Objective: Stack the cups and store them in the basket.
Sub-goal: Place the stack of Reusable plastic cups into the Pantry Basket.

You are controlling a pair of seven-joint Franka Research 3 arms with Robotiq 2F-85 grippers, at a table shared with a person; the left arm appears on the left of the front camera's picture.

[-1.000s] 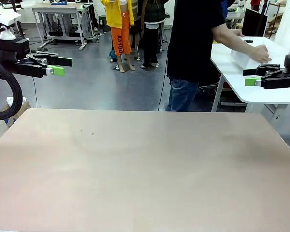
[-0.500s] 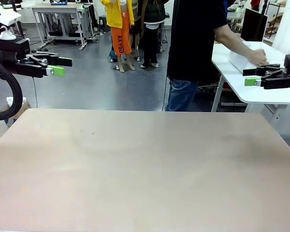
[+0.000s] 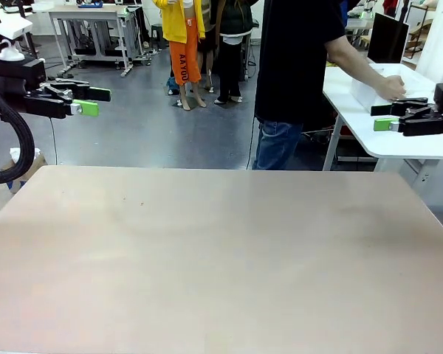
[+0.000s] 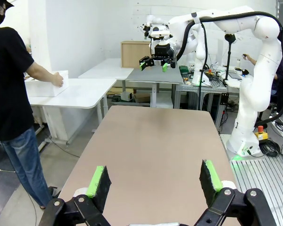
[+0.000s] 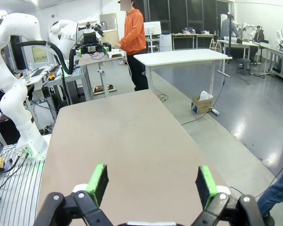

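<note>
Above the tabletop's point(image 3: 221, 251) side edges, left gripper point(image 3: 92, 99) and right gripper point(image 3: 387, 116): both released, waiting; your next move needs cups delivered.

Bright, even light is falling from overhead across all three views, leaving the table point(image 3: 221, 251) a flat matte beige with almost no shadows on it. A soft sheen is showing on the grey floor point(image 3: 155, 125) in the front view, and broader reflections are lying across the floor in the right wrist view. White walls in the left wrist view are glowing close to overexposed. Both wrist views are bending straight lines toward their edges. Focus is holding sharp in the foreground; distant background detail is looking softer.
</note>
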